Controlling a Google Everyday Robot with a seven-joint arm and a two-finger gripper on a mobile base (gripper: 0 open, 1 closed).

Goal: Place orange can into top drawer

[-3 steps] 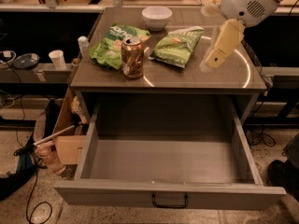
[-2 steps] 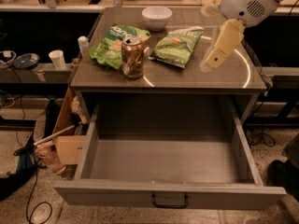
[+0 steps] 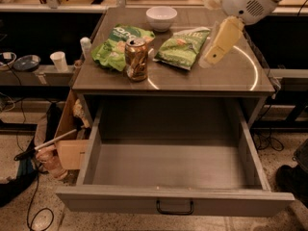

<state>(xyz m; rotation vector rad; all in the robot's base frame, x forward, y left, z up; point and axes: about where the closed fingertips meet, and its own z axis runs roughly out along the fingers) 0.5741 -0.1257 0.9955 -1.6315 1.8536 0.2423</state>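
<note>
Your claw hangs over the right part of the counter, just right of the right-hand chip bag and well apart from the can. It is spread wide; it carries nothing.

The can stands upright near the counter's front edge, left of centre, between the two bags and close against the left one. I'd bring the claw left above the right bag and come down on the can's free near side. Grip mid-body and gently, since thin metal will likely buckle, then lift clear before moving nearward.

The drawer below is pulled wide open with nothing in it. The white bowl at the far edge looks empty too.
</note>
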